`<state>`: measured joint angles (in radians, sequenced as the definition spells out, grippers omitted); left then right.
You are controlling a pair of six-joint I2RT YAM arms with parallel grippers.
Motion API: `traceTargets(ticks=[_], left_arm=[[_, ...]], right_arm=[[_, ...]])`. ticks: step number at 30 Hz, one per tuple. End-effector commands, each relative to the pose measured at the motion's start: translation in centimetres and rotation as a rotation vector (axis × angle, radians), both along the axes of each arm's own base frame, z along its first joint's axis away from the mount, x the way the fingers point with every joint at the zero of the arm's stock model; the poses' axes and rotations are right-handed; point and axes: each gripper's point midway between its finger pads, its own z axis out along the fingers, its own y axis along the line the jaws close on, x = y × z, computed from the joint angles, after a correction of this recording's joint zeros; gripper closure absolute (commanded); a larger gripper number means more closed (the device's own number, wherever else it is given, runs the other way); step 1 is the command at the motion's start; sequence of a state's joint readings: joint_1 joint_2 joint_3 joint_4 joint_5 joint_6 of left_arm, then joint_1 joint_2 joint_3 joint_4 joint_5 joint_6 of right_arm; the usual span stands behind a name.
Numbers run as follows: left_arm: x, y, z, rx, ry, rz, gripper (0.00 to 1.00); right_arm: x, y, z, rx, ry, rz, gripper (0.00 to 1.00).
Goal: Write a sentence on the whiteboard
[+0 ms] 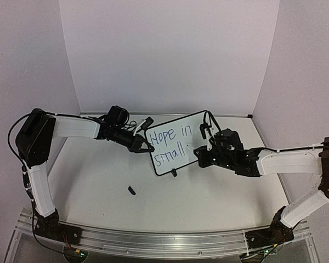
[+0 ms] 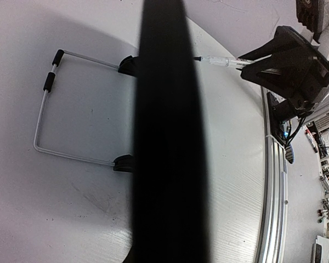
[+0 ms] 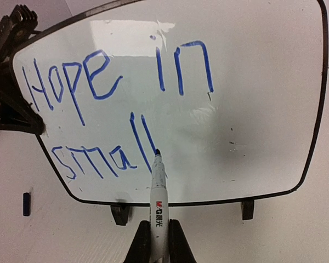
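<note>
The whiteboard (image 1: pixel 179 163) stands tilted on its two black feet at mid table. The sentence (image 3: pixel 160 71) in blue marker reads "Hope in" above "small". My left gripper (image 1: pixel 146 147) is shut on the board's left edge; the left wrist view shows that edge (image 2: pixel 170 137) as a dark band. My right gripper (image 3: pixel 159 246) is shut on a white marker (image 3: pixel 158 211). The marker's tip (image 3: pixel 157 152) is beside the middle of the last "l" in "small". The right gripper also shows in the top view (image 1: pixel 204 156).
The marker's cap (image 1: pixel 131 190) lies on the table in front of the board, left of centre, and shows in the right wrist view (image 3: pixel 26 204). A wire stand (image 2: pixel 44 109) lies behind the board. White walls close the back and sides.
</note>
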<state>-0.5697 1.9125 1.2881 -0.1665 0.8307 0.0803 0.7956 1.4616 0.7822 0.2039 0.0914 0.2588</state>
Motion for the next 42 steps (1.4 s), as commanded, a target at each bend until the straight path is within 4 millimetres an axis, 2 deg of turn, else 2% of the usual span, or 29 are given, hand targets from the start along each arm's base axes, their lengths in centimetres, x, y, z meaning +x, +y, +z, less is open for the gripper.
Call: traceTargets(ticks=[1, 9, 24, 35, 42], left_arm=[[-0.9, -0.8, 0.2, 0.005, 0.009, -0.033, 1.0], [-0.9, -0.8, 0.0, 0.007, 0.012, -0.033, 1.0], [-0.9, -0.8, -0.1, 0.008, 0.013, -0.034, 1.0], [-0.9, -0.8, 0.0, 0.008, 0.012, -0.033, 1.0], [-0.9, -0.8, 0.0, 0.008, 0.013, -0.034, 1.0]], right_arm=[[0.5, -1.8, 0.7, -0.015, -0.017, -0.043, 1.0], [2.0, -3.0, 0.3, -0.036, -0.029, -0.064, 1.0], [3.8, -1.8, 0.1, -0.042, -0.042, -0.048, 1.0], [4.2, -1.1, -0.4, -0.045, -0.033, -0.031, 1.0], [3.4, -0.9, -1.2, -0.034, -0.006, 0.001, 1.0]])
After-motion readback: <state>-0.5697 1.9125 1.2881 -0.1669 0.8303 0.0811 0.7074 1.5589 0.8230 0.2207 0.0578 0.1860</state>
